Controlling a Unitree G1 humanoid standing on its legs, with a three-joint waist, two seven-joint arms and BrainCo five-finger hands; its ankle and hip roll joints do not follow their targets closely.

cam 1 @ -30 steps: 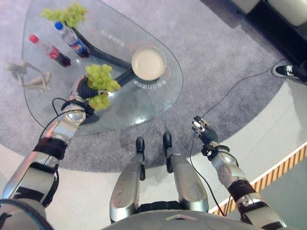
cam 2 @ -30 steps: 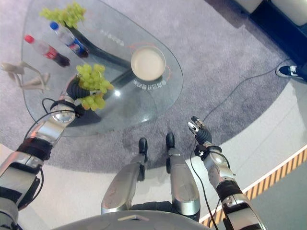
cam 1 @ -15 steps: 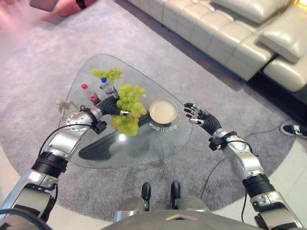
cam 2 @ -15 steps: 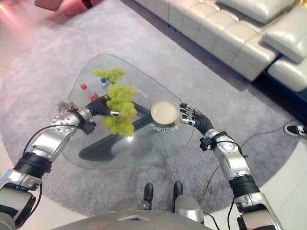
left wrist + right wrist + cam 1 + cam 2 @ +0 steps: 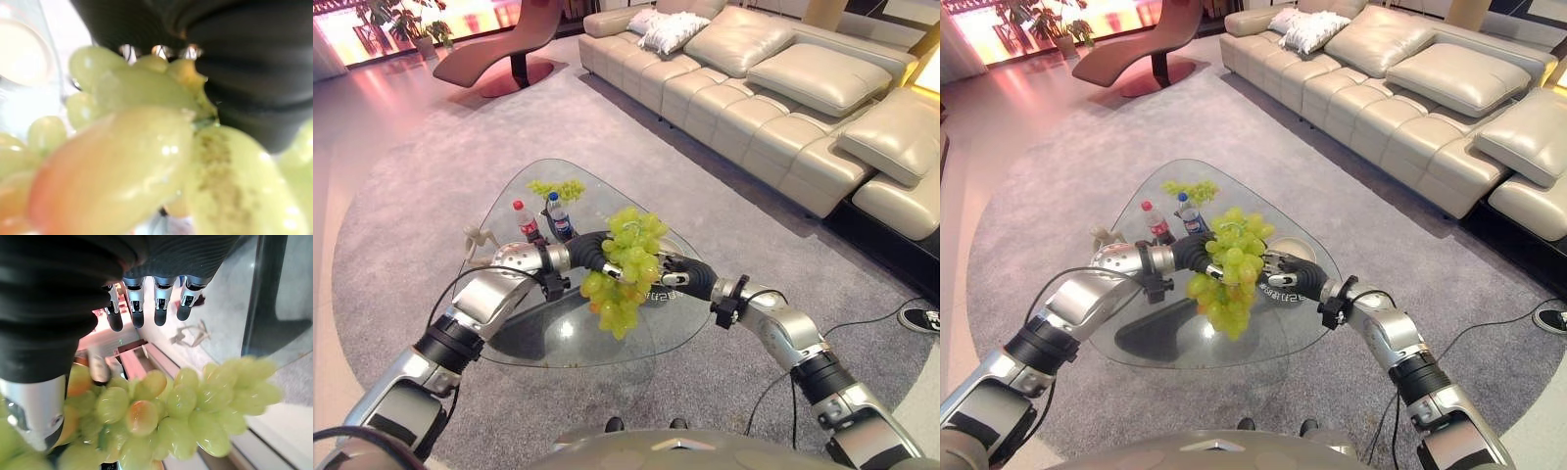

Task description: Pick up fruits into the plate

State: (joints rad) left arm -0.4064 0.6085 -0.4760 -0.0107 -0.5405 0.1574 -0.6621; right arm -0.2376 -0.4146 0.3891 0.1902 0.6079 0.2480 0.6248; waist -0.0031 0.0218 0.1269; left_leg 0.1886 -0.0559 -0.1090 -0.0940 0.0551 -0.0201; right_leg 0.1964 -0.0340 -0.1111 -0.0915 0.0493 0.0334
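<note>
The left hand (image 5: 1197, 254) grips the middle of a green grape bunch (image 5: 1226, 270), which hangs long axis downward above the glass table (image 5: 1273, 338). The right hand (image 5: 1285, 277), just beside the bunch, holds its fingers (image 5: 136, 307) straight. The plate (image 5: 1299, 253) sits just beyond it.

The big bunch of yellow-green grapes (image 5: 625, 269) has a few orangey-blushed ones. Clear glass table (image 5: 499, 201) on a grey carpet (image 5: 411, 176), with a smaller green grape bunch (image 5: 558, 188) by a red-capped bottle (image 5: 526, 221) and blue-capped bottle (image 5: 558, 215). Cream leather sofa (image 5: 773, 88) behind the table.
</note>
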